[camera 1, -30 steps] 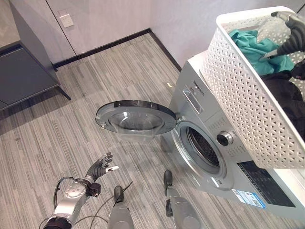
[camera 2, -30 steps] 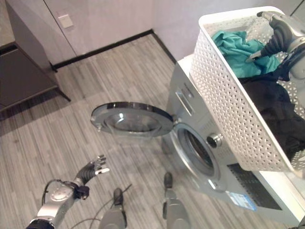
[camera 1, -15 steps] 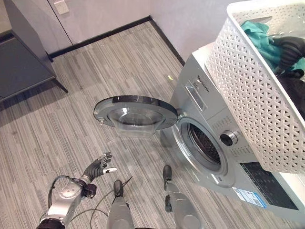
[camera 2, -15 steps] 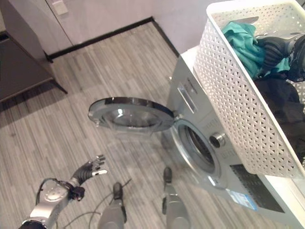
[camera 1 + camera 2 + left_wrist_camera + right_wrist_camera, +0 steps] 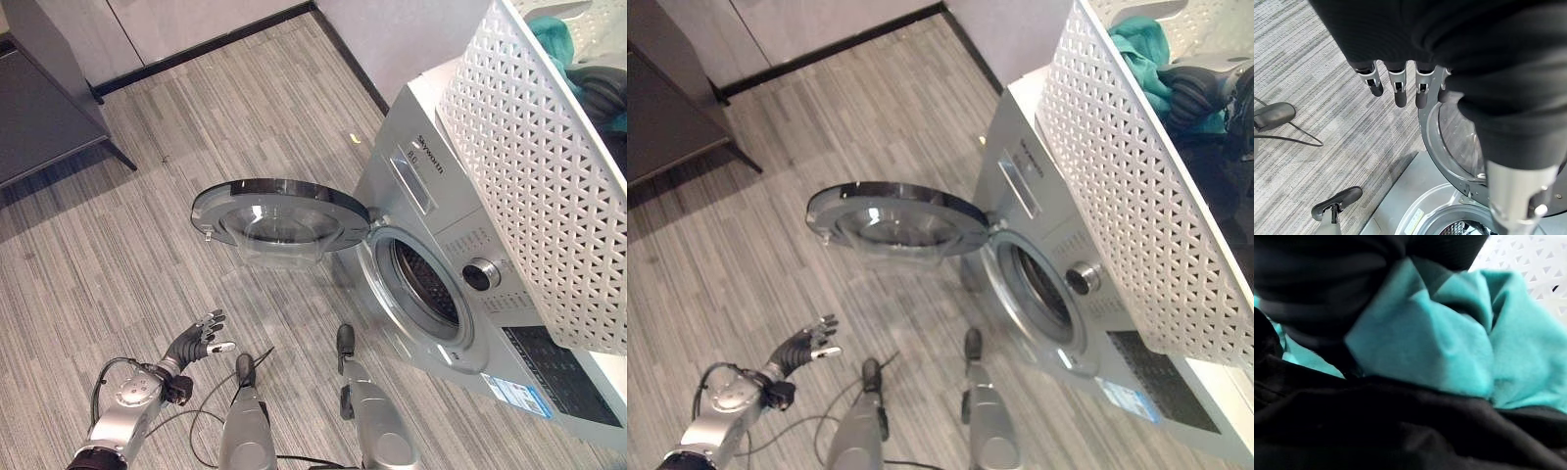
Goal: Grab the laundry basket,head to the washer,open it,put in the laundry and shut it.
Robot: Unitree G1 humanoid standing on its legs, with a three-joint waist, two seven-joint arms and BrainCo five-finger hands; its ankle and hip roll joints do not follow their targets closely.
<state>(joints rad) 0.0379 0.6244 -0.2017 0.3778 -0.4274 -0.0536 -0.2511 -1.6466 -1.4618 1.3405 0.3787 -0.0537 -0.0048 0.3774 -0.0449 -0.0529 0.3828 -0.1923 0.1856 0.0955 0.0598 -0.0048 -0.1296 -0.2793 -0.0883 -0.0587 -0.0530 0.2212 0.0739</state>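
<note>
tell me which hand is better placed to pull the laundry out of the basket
The right. The right hand is already inside the white basket on the teal cloth; its fingers are hidden. The left hand hangs open, low over the floor beside the open washer door.

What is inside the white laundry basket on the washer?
A teal garment and dark clothing lie in the laundry basket, with the right hand among them; its fingers and the basket's bottom are covered.
</note>
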